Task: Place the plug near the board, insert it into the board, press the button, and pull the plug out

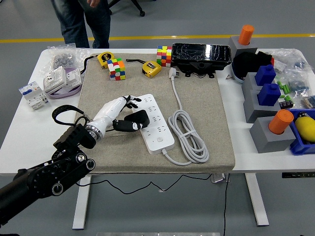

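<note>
The white power strip lies at an angle in the middle of the beige mat. Its own white cord is coiled to its right and runs up to a white plug near the mat's far edge. My left hand reaches in from the lower left, just off the strip's left edge. A black plug is pinched between its thumb and lower fingers, and the plug's tip touches the strip's left side. The upper fingertips stick out above it.
On the far part of the mat sit colour cubes, two yellow tape measures and a black box. White electrical parts are at the left. Grey blocks with blue and orange pieces stand at the right. A person's legs show beyond the far edge.
</note>
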Controlling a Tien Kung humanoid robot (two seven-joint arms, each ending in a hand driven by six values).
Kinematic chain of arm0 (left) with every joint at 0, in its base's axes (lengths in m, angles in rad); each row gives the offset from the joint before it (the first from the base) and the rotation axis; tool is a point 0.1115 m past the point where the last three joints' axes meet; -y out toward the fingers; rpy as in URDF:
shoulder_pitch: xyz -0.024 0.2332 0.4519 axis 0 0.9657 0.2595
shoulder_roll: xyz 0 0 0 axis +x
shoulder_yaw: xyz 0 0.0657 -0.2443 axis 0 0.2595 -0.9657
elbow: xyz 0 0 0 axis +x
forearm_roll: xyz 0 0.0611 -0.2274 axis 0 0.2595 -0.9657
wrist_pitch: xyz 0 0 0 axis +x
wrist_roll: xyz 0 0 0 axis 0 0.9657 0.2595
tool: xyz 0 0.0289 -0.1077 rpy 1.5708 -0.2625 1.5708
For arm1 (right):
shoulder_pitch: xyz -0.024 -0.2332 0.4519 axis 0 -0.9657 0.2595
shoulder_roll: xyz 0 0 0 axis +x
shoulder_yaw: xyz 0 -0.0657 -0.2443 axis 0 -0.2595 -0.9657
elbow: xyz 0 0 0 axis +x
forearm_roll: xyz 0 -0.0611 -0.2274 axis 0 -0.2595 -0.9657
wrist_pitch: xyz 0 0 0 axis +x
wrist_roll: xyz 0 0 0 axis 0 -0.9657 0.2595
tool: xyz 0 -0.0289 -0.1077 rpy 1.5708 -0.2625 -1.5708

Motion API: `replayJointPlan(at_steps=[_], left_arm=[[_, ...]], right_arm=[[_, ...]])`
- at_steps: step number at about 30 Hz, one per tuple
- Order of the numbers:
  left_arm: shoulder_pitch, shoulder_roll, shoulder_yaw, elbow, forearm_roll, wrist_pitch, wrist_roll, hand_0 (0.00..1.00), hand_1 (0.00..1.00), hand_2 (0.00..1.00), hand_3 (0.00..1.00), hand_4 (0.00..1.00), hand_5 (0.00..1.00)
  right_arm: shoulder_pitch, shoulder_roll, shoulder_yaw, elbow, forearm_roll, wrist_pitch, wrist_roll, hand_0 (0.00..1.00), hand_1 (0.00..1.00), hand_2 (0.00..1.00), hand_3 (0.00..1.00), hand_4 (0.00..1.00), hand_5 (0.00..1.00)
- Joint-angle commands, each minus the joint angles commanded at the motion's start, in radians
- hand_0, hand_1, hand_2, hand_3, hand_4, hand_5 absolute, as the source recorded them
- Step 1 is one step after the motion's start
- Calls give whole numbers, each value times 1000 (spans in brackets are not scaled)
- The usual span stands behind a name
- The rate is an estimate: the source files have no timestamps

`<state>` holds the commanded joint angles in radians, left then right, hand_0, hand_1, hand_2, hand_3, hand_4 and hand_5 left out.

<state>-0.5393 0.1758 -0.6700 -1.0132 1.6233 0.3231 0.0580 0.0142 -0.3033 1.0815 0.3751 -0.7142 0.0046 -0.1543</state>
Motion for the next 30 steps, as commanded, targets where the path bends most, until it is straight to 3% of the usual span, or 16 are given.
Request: replayJointPlan(at_steps=[2,3,8,9,13,22,30], left_arm=[[-3,-2,3,4,-2,4,-5,467,450,468,546,781,89],[-4,-4,5,7,-1,7,-8,365,361,422,529,684,2],[-8,-8,8,11,-3,18,-19,365,361,422,529,684,2],[-8,-8,10,11,-6,25,-29,316,313,382,522,628,2],[-6,-8,13,11,-18,43,-65,316,313,382,522,628,2],[14,-1,-19,13,-54,97,-202,298,299,362,510,611,2],[33,22,-92,60,-40,106,-218,308,306,362,511,610,2]], right_arm=[[0,0,0,0,0,0,0,576,634,619,553,893,424],[0,0,-1,0,0,0,0,576,634,619,553,892,424],[1,-1,-1,1,-1,0,0,576,634,619,553,892,424],[1,-1,0,1,-1,0,0,576,634,619,553,892,423],[0,-1,2,0,-1,-1,0,576,634,619,553,892,423],[0,0,2,2,-3,-1,1,577,633,618,552,889,420],[-2,0,2,1,-4,0,1,577,634,618,552,889,420]])
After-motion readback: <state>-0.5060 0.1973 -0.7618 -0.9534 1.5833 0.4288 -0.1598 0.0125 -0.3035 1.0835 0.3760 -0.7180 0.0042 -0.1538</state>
